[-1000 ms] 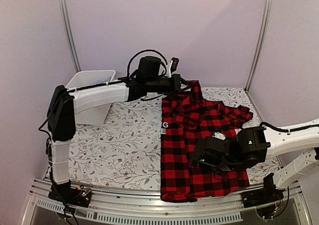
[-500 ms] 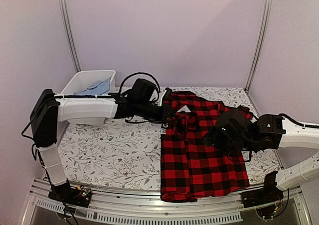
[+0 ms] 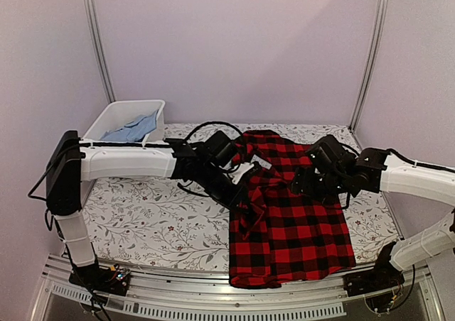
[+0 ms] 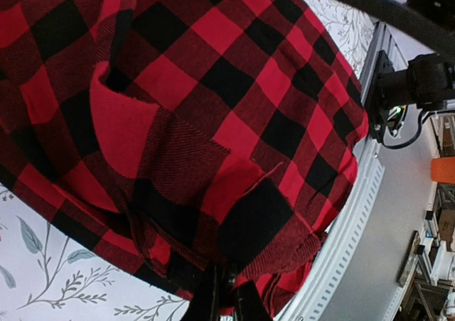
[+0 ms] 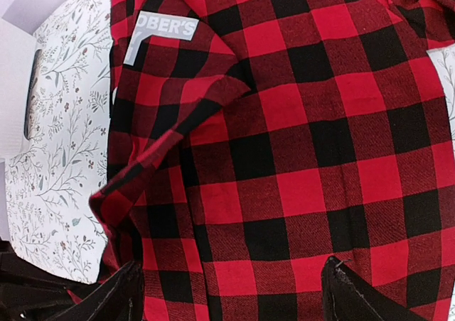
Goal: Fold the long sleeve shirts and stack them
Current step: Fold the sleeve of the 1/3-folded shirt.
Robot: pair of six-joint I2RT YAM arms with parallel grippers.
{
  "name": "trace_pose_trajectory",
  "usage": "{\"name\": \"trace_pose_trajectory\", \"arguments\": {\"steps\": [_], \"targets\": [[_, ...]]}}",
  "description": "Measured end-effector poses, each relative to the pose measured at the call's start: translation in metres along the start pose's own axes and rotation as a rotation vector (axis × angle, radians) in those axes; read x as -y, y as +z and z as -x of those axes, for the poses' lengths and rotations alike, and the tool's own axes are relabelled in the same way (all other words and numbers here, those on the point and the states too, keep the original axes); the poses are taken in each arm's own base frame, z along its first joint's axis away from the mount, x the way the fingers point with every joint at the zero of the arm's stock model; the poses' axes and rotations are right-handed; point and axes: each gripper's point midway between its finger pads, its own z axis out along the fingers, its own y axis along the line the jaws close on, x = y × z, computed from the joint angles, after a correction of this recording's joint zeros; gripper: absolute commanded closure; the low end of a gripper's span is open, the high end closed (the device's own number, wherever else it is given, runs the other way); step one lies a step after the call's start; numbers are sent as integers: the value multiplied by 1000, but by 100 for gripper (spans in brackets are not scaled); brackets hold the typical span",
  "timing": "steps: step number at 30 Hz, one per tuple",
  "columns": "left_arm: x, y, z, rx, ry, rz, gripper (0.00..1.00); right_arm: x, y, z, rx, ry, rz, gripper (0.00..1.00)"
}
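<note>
Left gripper: jaws pinched tight on a bunched fold of the red-and-black check shirt at its left edge. The fold is lifted and drawn over onto the shirt body.

Right gripper: jaws spread wide, nothing between them, hovering above the cloth over the far right part of the shirt. Cannot tell whether the fingertips touch it.

Shirt: on the right half of the floral table. The long axis runs near to far, with the hem at the near edge and the collar end pointing to the back wall. A white lettered tag shows near the collar end, left side.

Far left: white bin, well apart from the shirt, with a blue cloth inside.

Against a second ago: the left gripper held the collar end raised near the back wall and has since come down and nearer, to the shirt's left side. The right gripper has moved from the near right part of the shirt toward the far right. The left arm no longer hides the blue cloth.
</note>
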Motion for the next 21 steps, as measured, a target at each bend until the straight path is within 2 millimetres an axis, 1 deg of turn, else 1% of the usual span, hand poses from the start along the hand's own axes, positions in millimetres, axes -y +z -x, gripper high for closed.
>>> {"name": "trace_pose_trajectory", "arguments": {"steps": [2,5,6,7,8,11,13,16,17,19,21], "targets": [[1,3,-9,-38,12,6,81,-1,3,3,-2,-9,0,15],[-2,11,-21,-94,18,22,59,-1,13,8,-11,-24,-3,15],[-4,13,-24,-107,19,31,54,0,18,9,-15,-32,-9,15],[-6,14,-27,-116,23,38,49,0,21,9,-21,-36,-11,15],[-7,14,-28,-123,18,47,47,1,26,9,-28,-46,-15,15],[-10,12,-28,-120,13,63,45,1,37,7,-46,-72,-19,16],[-13,9,-24,-108,0,67,45,0,44,5,-58,-90,-15,18],[-20,-4,-12,-56,-29,83,47,-3,53,5,-69,-107,-7,20],[-25,-9,-6,-30,-45,90,49,-3,56,5,-71,-110,-6,21],[-42,-20,11,30,-86,114,51,-3,64,8,-74,-110,0,22],[-68,-30,28,91,-140,137,51,0,72,13,-78,-103,4,23]]}}
